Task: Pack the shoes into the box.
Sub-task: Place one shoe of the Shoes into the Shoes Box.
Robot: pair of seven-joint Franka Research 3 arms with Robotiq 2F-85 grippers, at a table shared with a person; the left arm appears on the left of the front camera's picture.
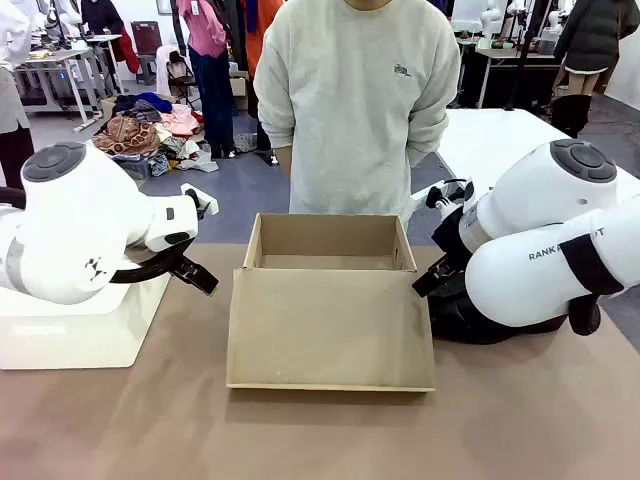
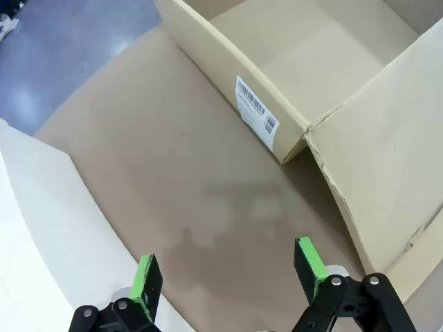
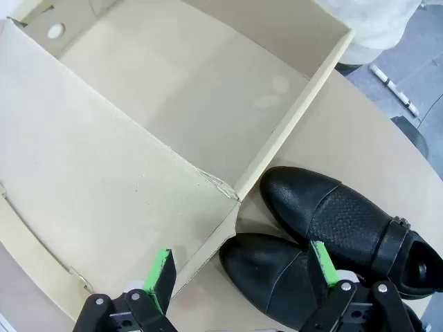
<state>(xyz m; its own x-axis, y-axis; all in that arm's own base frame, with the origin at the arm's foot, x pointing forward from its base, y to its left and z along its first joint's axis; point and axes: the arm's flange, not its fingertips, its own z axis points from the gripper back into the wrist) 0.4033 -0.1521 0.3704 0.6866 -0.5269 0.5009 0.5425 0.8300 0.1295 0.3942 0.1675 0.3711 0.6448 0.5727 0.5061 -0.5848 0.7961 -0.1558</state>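
The box (image 1: 325, 245) stands open in the middle of the table, its flat lid (image 1: 330, 325) lying toward me; nothing shows inside it (image 3: 187, 90). The shoes, black and glossy, rest side by side on the table just off its right corner: one (image 3: 332, 214) with a buckle strap, the other (image 3: 270, 280) nearer. My right gripper (image 3: 242, 263) hangs open above the nearer shoe's toe and the lid's edge, touching neither; it also shows beside the box (image 1: 432, 275). My left gripper (image 2: 227, 270) is open over bare table left of the box (image 2: 297, 62), and shows in the front view (image 1: 192, 268).
A white rounded plastic box (image 1: 80, 330) sits at the table's left under my left arm, its edge also in the wrist view (image 2: 41, 228). A person (image 1: 355, 100) stands close behind the box at the far side. The tabletop (image 1: 320, 440) in front is bare.
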